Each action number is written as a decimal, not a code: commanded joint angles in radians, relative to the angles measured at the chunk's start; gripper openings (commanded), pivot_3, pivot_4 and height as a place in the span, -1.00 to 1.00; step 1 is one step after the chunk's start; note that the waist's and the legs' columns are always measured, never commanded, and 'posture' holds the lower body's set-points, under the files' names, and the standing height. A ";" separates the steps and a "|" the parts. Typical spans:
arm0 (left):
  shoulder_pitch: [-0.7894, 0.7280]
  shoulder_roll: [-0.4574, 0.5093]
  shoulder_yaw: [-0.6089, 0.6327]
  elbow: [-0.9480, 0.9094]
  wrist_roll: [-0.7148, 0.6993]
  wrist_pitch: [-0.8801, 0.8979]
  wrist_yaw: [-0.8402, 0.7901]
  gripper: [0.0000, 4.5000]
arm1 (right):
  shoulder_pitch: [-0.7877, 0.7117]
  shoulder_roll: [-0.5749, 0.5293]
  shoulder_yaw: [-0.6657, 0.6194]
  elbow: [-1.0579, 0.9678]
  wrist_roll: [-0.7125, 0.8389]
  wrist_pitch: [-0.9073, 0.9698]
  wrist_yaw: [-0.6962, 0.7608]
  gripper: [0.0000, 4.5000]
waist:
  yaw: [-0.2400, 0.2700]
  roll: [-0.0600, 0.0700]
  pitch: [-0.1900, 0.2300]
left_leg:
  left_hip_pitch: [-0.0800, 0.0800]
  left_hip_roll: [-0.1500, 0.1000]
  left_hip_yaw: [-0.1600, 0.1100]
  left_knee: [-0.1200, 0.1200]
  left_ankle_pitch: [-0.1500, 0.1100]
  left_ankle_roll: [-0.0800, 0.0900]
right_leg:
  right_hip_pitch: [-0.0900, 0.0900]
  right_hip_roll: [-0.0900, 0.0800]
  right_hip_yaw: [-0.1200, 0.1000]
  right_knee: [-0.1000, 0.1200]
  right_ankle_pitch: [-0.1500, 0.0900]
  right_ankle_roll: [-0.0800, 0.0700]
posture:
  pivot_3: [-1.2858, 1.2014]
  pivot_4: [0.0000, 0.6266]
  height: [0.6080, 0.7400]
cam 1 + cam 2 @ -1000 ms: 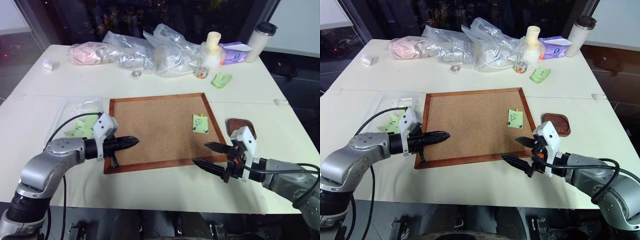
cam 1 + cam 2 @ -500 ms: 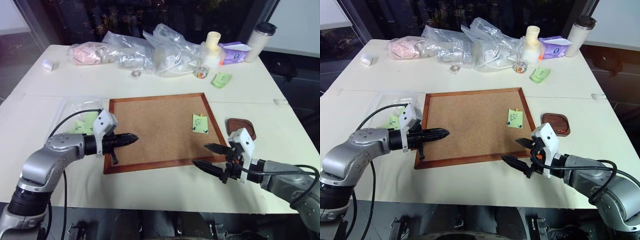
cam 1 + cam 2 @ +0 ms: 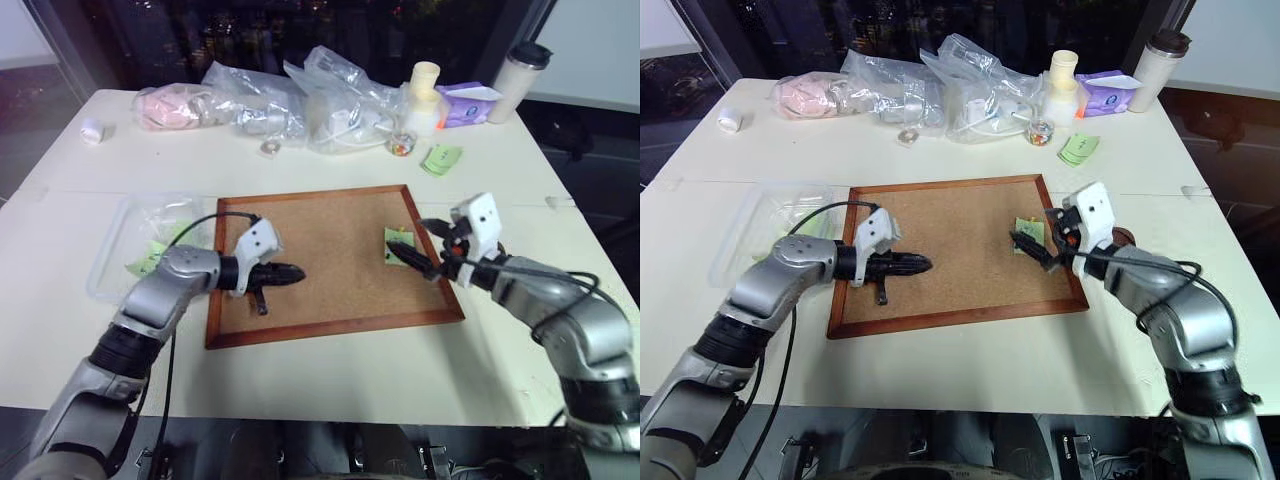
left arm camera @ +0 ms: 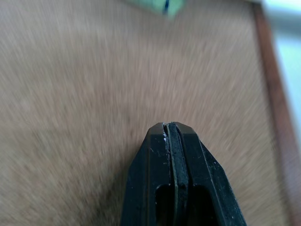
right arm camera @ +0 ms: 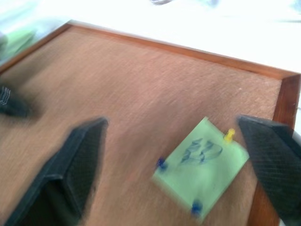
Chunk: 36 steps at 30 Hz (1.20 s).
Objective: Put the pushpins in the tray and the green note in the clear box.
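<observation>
The green note point(image 5: 202, 165) with dark scribble lies on the cork board point(image 3: 320, 230) near its right edge. Pushpins point(image 5: 161, 163) hold it down: two blue ones and a yellow one at its corners. My right gripper point(image 3: 412, 240) is open and hovers just over the note, one finger on each side of it. My left gripper point(image 3: 298, 272) is shut and empty, low over the board's left half and pointing right. The clear box point(image 3: 125, 250) sits left of the board with green slips inside. The tray point(image 3: 1124, 238) is mostly hidden behind my right hand.
Wrinkly plastic bags point(image 3: 300, 100), a small glass jar point(image 3: 402, 147), a cream bottle point(image 3: 425, 95), a purple packet point(image 3: 470, 103) and a tumbler point(image 3: 520, 70) line the far side of the table. Plain green slips point(image 3: 443, 158) lie at the back right.
My right gripper has swung from the board's front right corner forward to the green note, still open. My left gripper has slid forward and to the right over the cork board, still shut.
</observation>
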 commanded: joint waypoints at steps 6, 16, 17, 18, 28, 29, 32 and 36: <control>0.007 -0.008 -0.018 0.029 0.074 -0.038 -0.029 -0.98 | -0.152 0.078 0.026 0.337 -0.148 -0.169 0.062 1.00 | 0.002 0.000 0.000 | 0.000 0.000 0.000 0.000 0.000 0.000 | 0.001 -0.001 0.000 0.000 0.000 0.000 | 0.03 -0.52 0.92; 0.051 -0.005 0.011 -0.027 0.070 -0.002 -0.019 -1.00 | -0.153 0.106 0.011 0.423 -0.186 -0.213 0.112 0.15 | -0.003 0.001 0.000 | 0.001 0.001 0.000 0.000 0.000 0.000 | 0.001 0.000 0.000 0.001 0.000 0.000 | 0.03 -0.52 0.92; 0.054 -0.005 0.011 -0.030 0.071 0.000 -0.018 -1.00 | -0.153 0.110 0.008 0.425 -0.185 -0.216 0.114 -0.08 | -0.004 0.001 -0.001 | 0.001 0.001 0.000 0.000 0.000 0.000 | 0.001 0.000 0.000 0.001 0.000 0.000 | 0.03 -0.52 0.92; 0.057 -0.004 0.013 -0.033 0.071 0.002 -0.017 -1.00 | -0.152 0.114 0.004 0.425 -0.185 -0.217 0.114 -0.31 | -0.004 0.001 -0.001 | 0.001 0.001 0.000 0.000 0.000 0.000 | 0.001 0.000 0.000 0.001 0.000 0.000 | 0.03 -0.52 0.92; 0.063 0.002 0.001 -0.022 0.092 -0.001 -0.018 -1.00 | -0.148 0.149 -0.041 0.415 -0.195 -0.252 0.082 -0.98 | -0.004 0.002 -0.001 | 0.001 0.001 0.000 0.000 0.000 -0.001 | 0.001 0.000 0.000 0.001 0.000 0.000 | 0.03 -0.52 0.92; 0.063 0.006 -0.006 -0.019 0.100 -0.004 -0.022 -1.00 | -0.149 0.154 -0.052 0.412 -0.196 -0.268 0.070 -0.98 | -0.004 0.002 -0.001 | 0.001 0.001 0.000 0.000 0.000 -0.001 | 0.000 0.000 0.000 0.001 0.000 0.000 | 0.03 -0.52 0.92; 0.069 0.030 -0.041 -0.011 0.143 -0.031 -0.039 -1.00 | -0.155 0.171 -0.094 0.398 -0.193 -0.329 0.027 -0.98 | -0.005 0.003 0.000 | 0.001 0.001 0.000 0.000 0.000 -0.001 | 0.000 0.000 0.000 0.001 0.000 0.000 | 0.03 -0.52 0.92; 0.067 0.054 -0.077 0.002 0.191 -0.079 -0.052 -1.00 | -0.154 0.187 -0.129 0.372 -0.186 -0.366 -0.003 -0.98 | -0.004 0.006 -0.001 | 0.001 0.001 0.001 0.000 0.000 -0.001 | 0.000 0.000 0.000 0.001 0.000 0.000 | 0.03 -0.52 0.92</control>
